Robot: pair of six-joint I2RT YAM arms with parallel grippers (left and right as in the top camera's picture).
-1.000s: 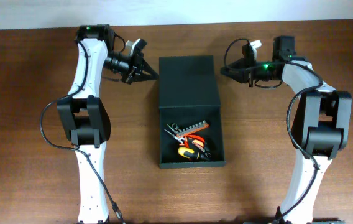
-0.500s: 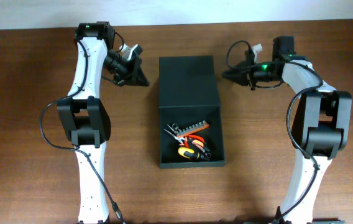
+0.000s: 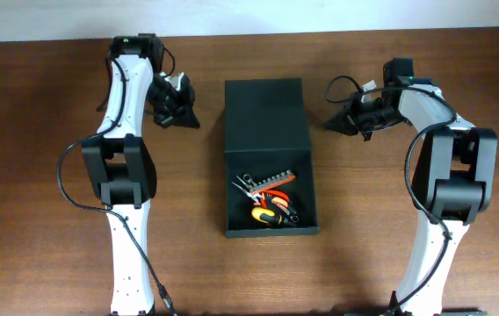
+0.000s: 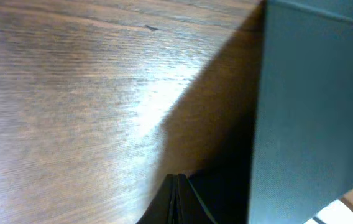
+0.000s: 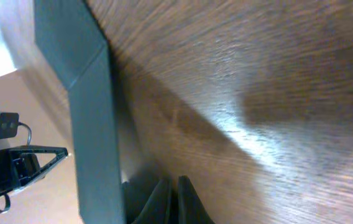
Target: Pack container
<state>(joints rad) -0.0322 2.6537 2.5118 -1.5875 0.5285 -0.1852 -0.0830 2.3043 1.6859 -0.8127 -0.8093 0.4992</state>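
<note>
The left jaws are shut with nothing between them, their dark fingertips (image 4: pixel 178 198) meeting in a single point, and the right jaws are shut and empty too, their fingertips (image 5: pixel 175 200) pressed side by side. The container (image 3: pixel 241 215) sits on the brown wooden worktop (image 3: pixel 47 219) between the two arms, its flap lid (image 3: pixel 264 114) folded back flat on the far side and its box open upward. A small heap of hand tools (image 3: pixel 267 197), some with orange and yellow handles, lies inside the container across most of its width. The left arm (image 3: pixel 122 96) holds its jaws near the container's left edge, level with the lid but apart from it. The right arm (image 3: pixel 425 110) holds its jaws off the container's right edge, also level with the lid and not touching it.
</note>
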